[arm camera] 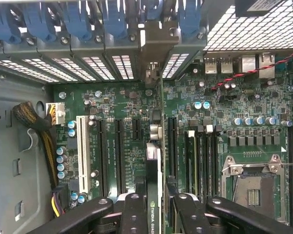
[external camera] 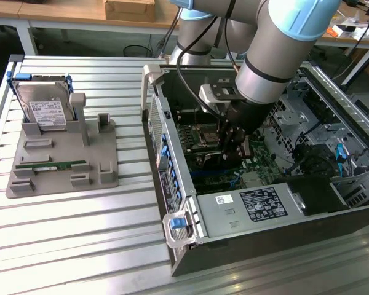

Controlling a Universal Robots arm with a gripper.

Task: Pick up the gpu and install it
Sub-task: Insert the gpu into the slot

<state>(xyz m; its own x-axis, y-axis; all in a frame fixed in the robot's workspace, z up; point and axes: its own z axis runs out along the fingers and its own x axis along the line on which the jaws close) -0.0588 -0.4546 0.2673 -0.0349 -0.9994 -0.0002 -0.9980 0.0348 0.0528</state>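
The pick-up half of the job looks done. In the wrist view the gripper [arm camera: 154,210] is clenched on the gpu [arm camera: 153,168], its dark fingers [arm camera: 135,209] pressing on either side of the thin black card, which is seen edge-on. The card stands upright over the green motherboard [arm camera: 224,122], in line with a long expansion slot that lies between the other black slots [arm camera: 118,151] and the memory sockets. Its metal bracket [arm camera: 151,46] reaches the rear wall of the case, between the perforated slot covers. In the exterior view the gripper [external camera: 234,138] is sunk deep inside the open computer case [external camera: 172,153], close above the board. On the table [external camera: 80,246], well apart from the case, the grey holder [external camera: 104,166] carries the hard drive [external camera: 46,110] and the green RAM stick [external camera: 49,166]. Whether the card's edge is fully home in its slot cannot be told. By my judgement, seating and letting go are not yet finished.
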